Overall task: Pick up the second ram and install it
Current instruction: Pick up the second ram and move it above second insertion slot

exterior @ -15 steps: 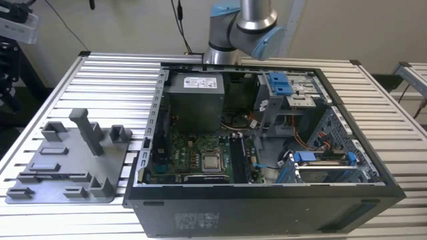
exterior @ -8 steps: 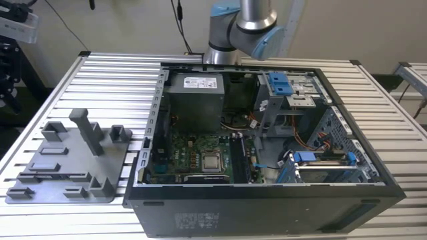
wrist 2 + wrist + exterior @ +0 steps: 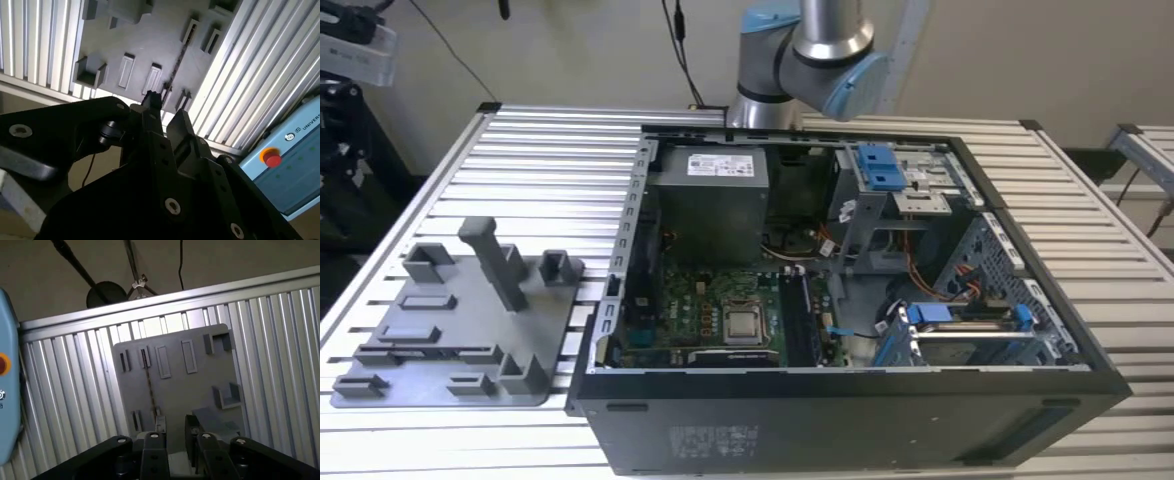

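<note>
Aluminium slat table (image 3: 520,150), beige wall (image 3: 560,50) behind; claw (image 3: 175,422) parted, empty, above gray holder plate (image 3: 200,385).

This is a robotics laboratory workcell. A ribbed aluminium-profile table (image 3: 520,150) carries a robot arm (image 3: 821,45), an opened desktop computer case (image 3: 854,420) and, beneath the gripper (image 3: 175,432), a gray fixture plate (image 3: 175,385). Beside the gripper sits a pale blue control box (image 3: 295,175) with a red button (image 3: 272,157), and beyond the table edge a stand (image 3: 137,282) rests on bare floor (image 3: 225,260).
</note>
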`<state>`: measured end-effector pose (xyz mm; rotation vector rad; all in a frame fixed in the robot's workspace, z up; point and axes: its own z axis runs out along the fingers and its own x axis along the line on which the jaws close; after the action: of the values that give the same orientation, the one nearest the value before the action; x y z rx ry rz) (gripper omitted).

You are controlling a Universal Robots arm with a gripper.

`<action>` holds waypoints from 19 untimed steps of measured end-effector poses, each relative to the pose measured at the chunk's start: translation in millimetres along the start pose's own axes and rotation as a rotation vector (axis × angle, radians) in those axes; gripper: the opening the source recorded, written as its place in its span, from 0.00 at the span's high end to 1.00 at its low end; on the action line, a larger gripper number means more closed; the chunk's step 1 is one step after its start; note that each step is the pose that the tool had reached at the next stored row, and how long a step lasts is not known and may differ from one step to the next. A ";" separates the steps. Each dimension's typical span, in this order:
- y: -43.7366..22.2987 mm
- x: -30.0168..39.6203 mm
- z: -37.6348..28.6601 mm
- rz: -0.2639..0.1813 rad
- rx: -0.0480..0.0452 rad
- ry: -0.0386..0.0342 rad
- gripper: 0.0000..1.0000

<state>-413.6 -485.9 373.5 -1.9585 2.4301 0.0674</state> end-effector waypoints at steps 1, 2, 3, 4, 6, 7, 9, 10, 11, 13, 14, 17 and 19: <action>0.0 0.0 0.0 0.000 0.0005 -0.0002 0.64; 0.0 0.0 0.0 0.000 0.0009 -0.0002 0.64; 0.0 0.0 0.0 -0.001 0.0013 -0.0003 0.58; 0.0 0.0 0.1 -0.001 0.0018 -0.0005 0.58; 0.0 0.0 0.1 -0.001 0.0027 -0.0006 0.58; 0.0 0.0 0.0 -0.001 0.0031 -0.0007 0.58; 0.0 0.0 0.0 -0.002 0.0040 -0.0009 0.58; 0.0 0.0 0.0 -0.002 0.0042 -0.0009 0.58; 0.0 0.0 0.3 -0.002 0.0045 0.0000 0.58; 0.0 0.1 2.0 -0.002 0.0066 0.0005 0.58; -0.1 0.2 3.1 -0.002 0.0083 0.0003 0.58; -0.1 0.3 7.6 -0.002 0.0095 0.0029 0.58; -0.2 0.5 11.2 -0.002 0.0098 0.0042 0.58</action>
<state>-413.6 -485.9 362.3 -1.9591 2.4263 0.0513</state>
